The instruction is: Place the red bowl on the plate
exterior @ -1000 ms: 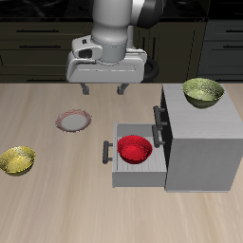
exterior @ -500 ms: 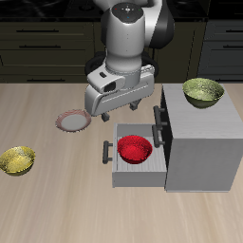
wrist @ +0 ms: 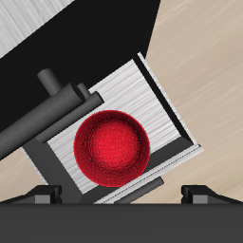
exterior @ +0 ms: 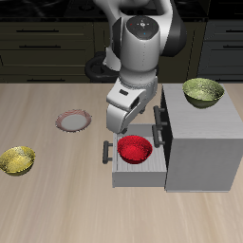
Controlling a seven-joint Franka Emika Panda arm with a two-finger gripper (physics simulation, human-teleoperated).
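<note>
Red bowl in the pulled-out drawer, hand above it

The wrist view looks straight down on the red bowl (wrist: 112, 149) in the open drawer (wrist: 163, 102), the hand (wrist: 121, 195) spread with its fingertips (wrist: 201, 192) well apart. Only the exterior view shows the plate (exterior: 73, 121) bare near the desk's (exterior: 57, 204) back edge, one yellow-green bowl (exterior: 203, 91) on the cabinet (exterior: 201, 142), and another (exterior: 17, 159) at the left edge.
</note>
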